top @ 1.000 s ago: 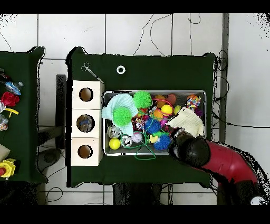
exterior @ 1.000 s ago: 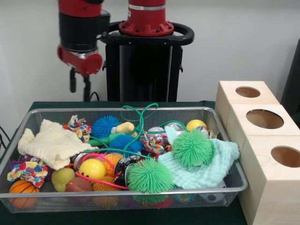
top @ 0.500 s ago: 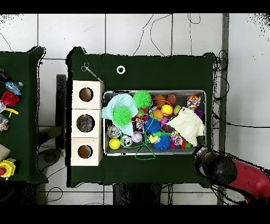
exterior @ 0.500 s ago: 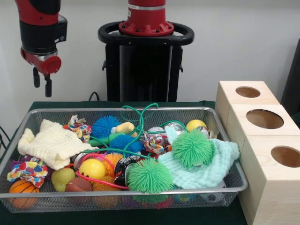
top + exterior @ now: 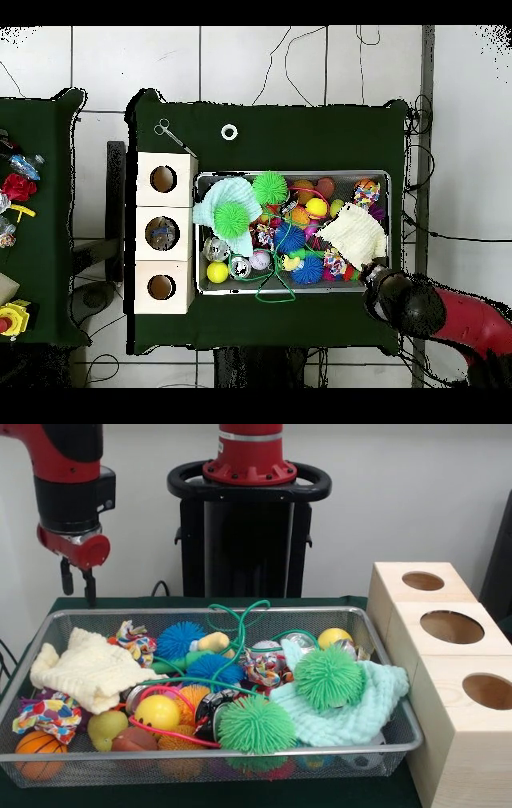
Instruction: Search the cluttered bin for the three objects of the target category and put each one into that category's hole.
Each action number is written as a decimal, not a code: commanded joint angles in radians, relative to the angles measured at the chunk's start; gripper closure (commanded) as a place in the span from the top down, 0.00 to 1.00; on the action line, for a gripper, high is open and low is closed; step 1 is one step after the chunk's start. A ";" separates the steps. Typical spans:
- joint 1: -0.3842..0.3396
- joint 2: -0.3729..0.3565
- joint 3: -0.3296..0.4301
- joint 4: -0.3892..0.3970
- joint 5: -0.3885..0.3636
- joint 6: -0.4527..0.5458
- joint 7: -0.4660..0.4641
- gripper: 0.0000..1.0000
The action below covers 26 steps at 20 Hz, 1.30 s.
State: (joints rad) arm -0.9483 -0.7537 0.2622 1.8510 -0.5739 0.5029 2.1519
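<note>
A wire mesh bin (image 5: 200,613) (image 5: 295,174) holds a heap of toys. Among them are two green spiky balls (image 5: 256,724) (image 5: 328,678), blue spiky balls (image 5: 180,640), yellow balls (image 5: 157,712), a small basketball (image 5: 38,748), a cream cloth (image 5: 88,668), a mint cloth (image 5: 364,712) and a green cord (image 5: 240,624). My gripper (image 5: 78,582) hangs open and empty above the bin's far left corner, well clear of the toys. In the overhead view the arm's head (image 5: 405,305) sits just outside the bin's corner and hides the gripper.
A wooden box (image 5: 448,664) (image 5: 163,232) with three round holes (image 5: 452,626) stands beside the bin, on the right in the front view. A white ring (image 5: 229,132) and a metal tool (image 5: 172,135) lie on the green cloth. Toys sit on a side table (image 5: 40,250).
The arm swung from above the bin's back left part out past its left end. It has since come back slightly toward the bin and a little lower. The toys have not moved.
</note>
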 commanded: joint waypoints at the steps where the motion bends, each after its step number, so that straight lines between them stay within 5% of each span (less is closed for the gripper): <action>1: -0.039 0.061 0.209 -0.148 0.013 0.148 -0.335 1.00; 10: -0.092 0.177 0.260 -0.300 -0.058 0.193 -0.403 1.00; 18: -0.052 0.245 0.219 -0.279 -0.113 0.065 -0.286 1.00; 26: -0.009 0.188 0.210 -0.236 -0.082 0.108 -0.213 1.00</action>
State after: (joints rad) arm -0.9931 -0.5643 0.4269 1.5976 -0.6223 0.5838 2.0889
